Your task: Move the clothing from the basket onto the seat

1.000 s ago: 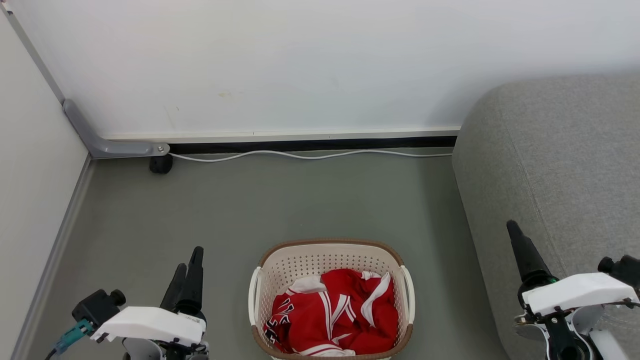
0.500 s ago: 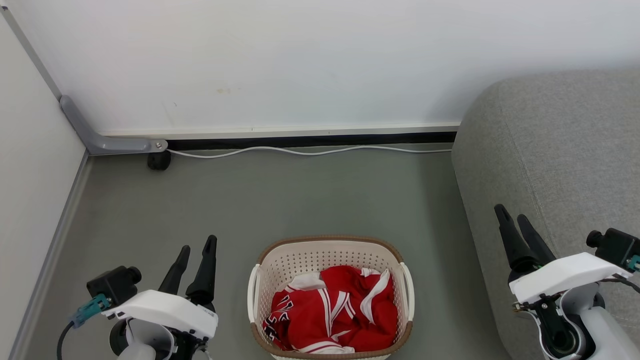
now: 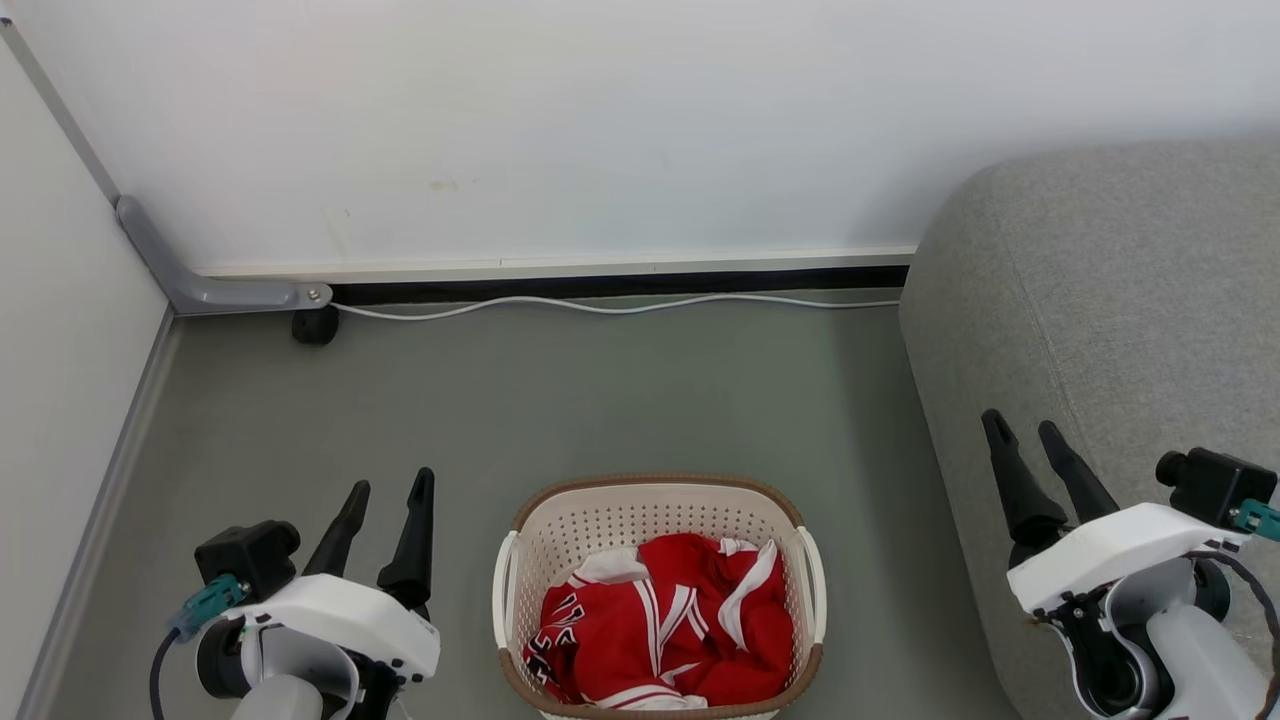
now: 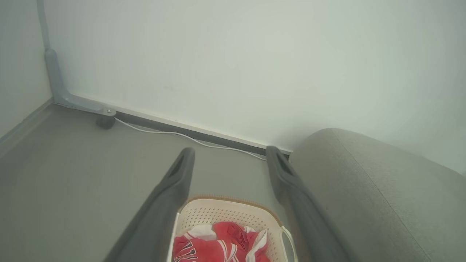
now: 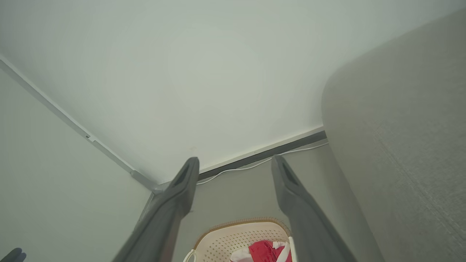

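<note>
Dark, long fingers of the left gripper [image 3: 390, 483] stand parted with a clear gap and nothing between them, held above the grey floor [image 3: 600, 400] just left of the basket [image 3: 650, 515]. The right gripper [image 3: 1018, 422] is likewise spread and empty. Its tips are seen against the near edge of the seat [image 3: 1120, 290], well to the right of the basket.

Between the two arms, the clothing [image 3: 665, 635] lies crumpled inside the basket. It is thin, bright-red fabric bunched into folds, crossed by white stripes and edged with white trim, with white and dark lettering at its left side. It fills the nearer part of the basket and leaves the far perforated wall bare.

The basket is cream plastic with a brown woven-look rim and white handles on both sides. It stands on the floor near the seat but apart from it. The seat is a large grey upholstered cushion with a rounded corner. A white cable [image 3: 600, 308] runs along the foot of the white wall [image 3: 600, 120].
</note>
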You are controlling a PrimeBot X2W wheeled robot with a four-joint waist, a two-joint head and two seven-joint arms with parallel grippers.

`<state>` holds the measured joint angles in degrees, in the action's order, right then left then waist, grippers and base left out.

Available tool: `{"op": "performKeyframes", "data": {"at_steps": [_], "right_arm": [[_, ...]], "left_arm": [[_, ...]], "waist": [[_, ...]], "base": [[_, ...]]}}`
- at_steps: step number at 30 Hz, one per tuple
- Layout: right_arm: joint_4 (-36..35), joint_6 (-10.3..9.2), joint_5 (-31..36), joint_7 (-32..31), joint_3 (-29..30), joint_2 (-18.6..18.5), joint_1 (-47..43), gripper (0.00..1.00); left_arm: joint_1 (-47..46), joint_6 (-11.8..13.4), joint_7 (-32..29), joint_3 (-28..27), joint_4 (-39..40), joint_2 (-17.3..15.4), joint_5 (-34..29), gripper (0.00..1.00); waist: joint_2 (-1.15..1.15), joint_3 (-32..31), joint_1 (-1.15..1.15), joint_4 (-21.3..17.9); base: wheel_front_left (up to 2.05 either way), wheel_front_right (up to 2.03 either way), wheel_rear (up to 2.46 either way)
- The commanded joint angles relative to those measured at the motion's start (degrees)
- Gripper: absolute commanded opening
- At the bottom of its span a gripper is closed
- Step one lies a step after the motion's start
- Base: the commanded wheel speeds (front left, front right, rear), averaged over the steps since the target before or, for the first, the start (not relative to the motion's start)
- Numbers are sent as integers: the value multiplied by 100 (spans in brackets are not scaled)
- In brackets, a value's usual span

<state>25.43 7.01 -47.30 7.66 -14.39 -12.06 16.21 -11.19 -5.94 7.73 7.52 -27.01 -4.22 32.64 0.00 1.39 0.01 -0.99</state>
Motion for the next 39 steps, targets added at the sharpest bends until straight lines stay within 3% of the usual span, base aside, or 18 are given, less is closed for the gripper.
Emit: {"op": "performKeyframes", "data": {"at_steps": [1, 39], "right_arm": [[-80, 34, 181, 112, -101, -112, 302, 100], [572, 47, 2404, 734, -166, -304, 780, 100]], "left_arm": [[-347, 56, 102, -152, 68, -77, -203, 100], [-631, 399, 727, -820, -459, 59, -2711, 100]], "waist": [[0, -5, 0, -2], [0, 21, 0, -86]], "base": [[0, 0, 0], [0, 0, 0]]}}
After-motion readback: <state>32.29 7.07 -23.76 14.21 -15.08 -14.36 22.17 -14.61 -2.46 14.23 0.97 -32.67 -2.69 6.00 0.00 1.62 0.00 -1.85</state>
